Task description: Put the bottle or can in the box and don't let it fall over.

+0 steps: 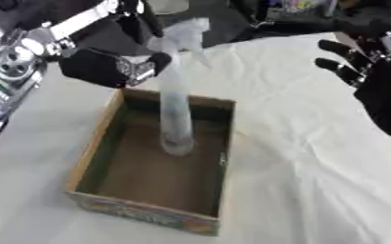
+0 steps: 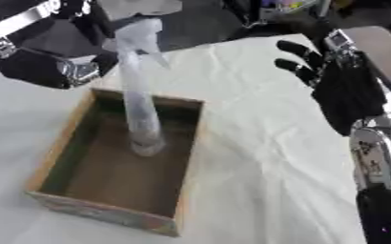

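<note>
Standing in the box (image 1: 153, 162) is a tall, slim, pale translucent bottle (image 1: 175, 114), its base on the brown floor toward the far end, nearer the far wall than the near one. The bottle looks blurred along its length, and it leans slightly, its top tipped toward the far left. The top carries a white trigger-shaped head, which rises well above the box rim. Nothing else shows inside the box; its inner walls are dark greenish and its outer near wall bears a coloured print too unclear to read.

The box is an open rectangular carton lying on a white cloth (image 1: 315, 157) that covers the table, its long sides running away from the camera.

The left hand (image 1: 115, 66) is at the far left corner of the box, just beside the upper part of the bottle. Its dark fingers reach toward the bottle's neck, but whether they are curled round it or merely beside it cannot be told from either view.

The right hand (image 2: 328, 81) is held up above the cloth at the right side, well apart from the box, with its fingers spread and straight, holding nothing
</note>
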